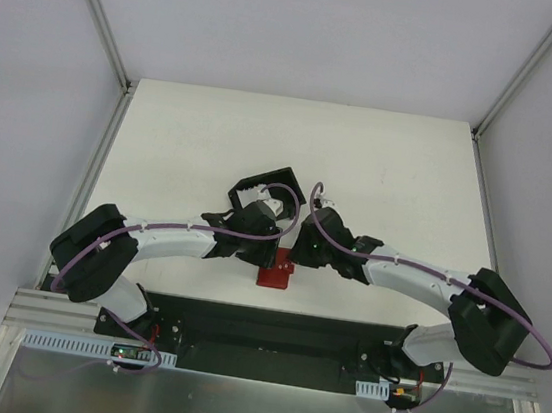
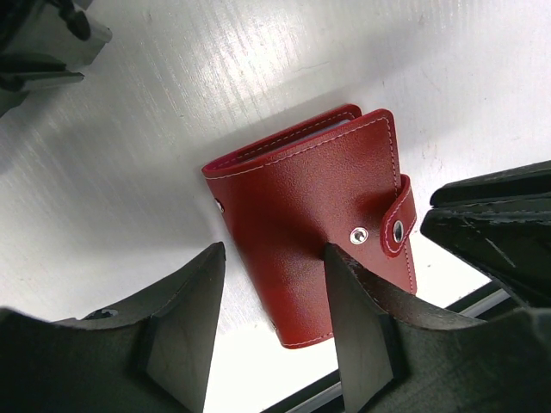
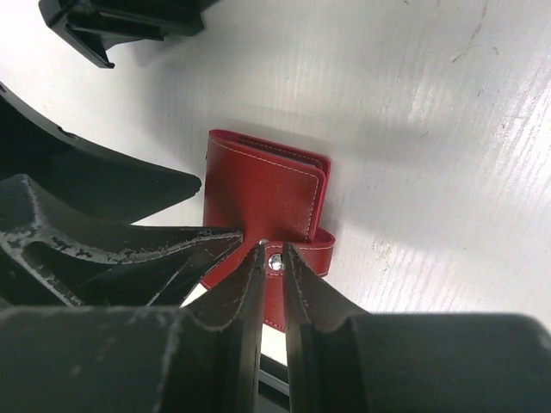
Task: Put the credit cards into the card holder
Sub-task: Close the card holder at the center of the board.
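The card holder (image 2: 301,215) is a red wallet lying folded on the white table, also seen as the card holder (image 1: 274,275) and the card holder (image 3: 263,194). Its snap tab (image 2: 399,219) is undone and turned up at the right edge. My left gripper (image 2: 275,250) is open over the wallet's near corner: one finger (image 2: 357,310) rests on the red face, the other stands clear on the table. My right gripper (image 3: 274,247) is closed to a narrow slit on the snap tab (image 3: 301,255). The credit cards do not show clearly.
A black open-sided box (image 1: 268,187) stands just behind both grippers, with small pale shapes inside that are too small to identify. The black box (image 3: 120,21) also shows in the right wrist view. The table's near edge and the black base plate (image 1: 271,329) lie just below the wallet.
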Available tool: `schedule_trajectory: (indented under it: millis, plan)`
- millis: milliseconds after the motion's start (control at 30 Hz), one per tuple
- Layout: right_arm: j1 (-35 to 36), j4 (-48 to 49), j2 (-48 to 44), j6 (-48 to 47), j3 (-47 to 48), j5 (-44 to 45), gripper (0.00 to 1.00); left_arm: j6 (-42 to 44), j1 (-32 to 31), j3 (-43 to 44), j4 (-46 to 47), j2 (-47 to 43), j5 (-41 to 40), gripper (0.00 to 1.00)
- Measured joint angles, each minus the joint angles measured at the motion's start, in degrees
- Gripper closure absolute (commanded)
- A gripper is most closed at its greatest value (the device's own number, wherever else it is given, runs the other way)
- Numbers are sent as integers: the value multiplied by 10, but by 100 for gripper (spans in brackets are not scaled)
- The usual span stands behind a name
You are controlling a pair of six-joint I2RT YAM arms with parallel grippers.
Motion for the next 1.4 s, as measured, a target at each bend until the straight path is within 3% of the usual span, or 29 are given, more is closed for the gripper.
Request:
schedule_trajectory:
  millis: [1400]
  plan:
    - [14,57,50,24,-15,-35,85,0,0,-23,17,-11,15,55]
